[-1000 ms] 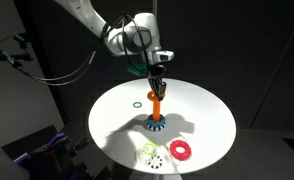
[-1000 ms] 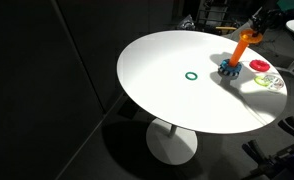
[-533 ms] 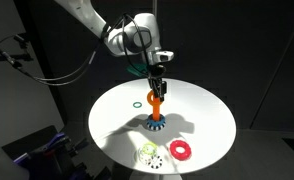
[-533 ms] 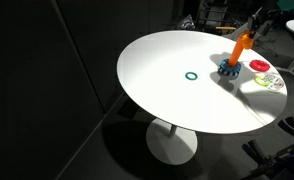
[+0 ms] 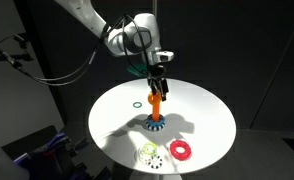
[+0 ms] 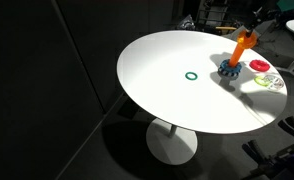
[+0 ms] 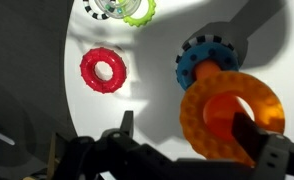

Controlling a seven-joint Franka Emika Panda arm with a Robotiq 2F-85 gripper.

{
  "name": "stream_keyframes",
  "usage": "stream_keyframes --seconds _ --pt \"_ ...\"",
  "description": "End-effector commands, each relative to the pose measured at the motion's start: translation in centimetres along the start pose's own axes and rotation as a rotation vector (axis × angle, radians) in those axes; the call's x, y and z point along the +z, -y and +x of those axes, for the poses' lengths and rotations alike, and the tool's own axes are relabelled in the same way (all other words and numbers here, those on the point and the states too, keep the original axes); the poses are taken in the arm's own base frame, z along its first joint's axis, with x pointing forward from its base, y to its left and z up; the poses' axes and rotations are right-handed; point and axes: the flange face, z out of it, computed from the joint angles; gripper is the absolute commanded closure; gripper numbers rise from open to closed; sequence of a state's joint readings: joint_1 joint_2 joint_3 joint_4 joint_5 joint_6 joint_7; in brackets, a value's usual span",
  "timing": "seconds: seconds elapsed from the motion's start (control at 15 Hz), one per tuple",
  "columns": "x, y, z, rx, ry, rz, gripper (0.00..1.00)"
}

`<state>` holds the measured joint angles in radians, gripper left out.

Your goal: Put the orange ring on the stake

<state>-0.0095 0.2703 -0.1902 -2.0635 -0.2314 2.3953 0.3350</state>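
The gripper [image 5: 155, 84] is open, having released the ring [image 5: 155, 98] right above the stake [image 5: 156, 114], near the middle of the table [image 5: 207, 112]. In both exterior views ring and peg are merging into one orange column, so I cannot tell whether the hole is already catching the tip. The wrist view is giving the clue that matters: the blue base [image 7: 200, 62] is peeking out past the ring's upper-left edge (the hole is showing orange, probably the peg top), so the upright peg is sitting slightly toward that side. The red ring [image 7: 104, 70] is lying well apart.
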Motion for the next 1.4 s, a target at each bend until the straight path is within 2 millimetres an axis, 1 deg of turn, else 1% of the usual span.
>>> stream_keyframes --seconds 0.0,0.4,0.8,1.07,1.33 --pt "-0.5 -0.3 0.8 0.027 0.006 -0.001 0.0" --pt "-0.7 -1.1 1.4 0.051 -0.001 -0.004 0.0" --pt "-1.0 -2.6 2.1 0.086 -0.013 -0.004 0.0" --pt "-0.8 -3.4 2.4 0.1 -0.01 -0.007 0.0" --pt "-0.1 -3.5 2.4 0.103 0.001 -0.009 0.0"
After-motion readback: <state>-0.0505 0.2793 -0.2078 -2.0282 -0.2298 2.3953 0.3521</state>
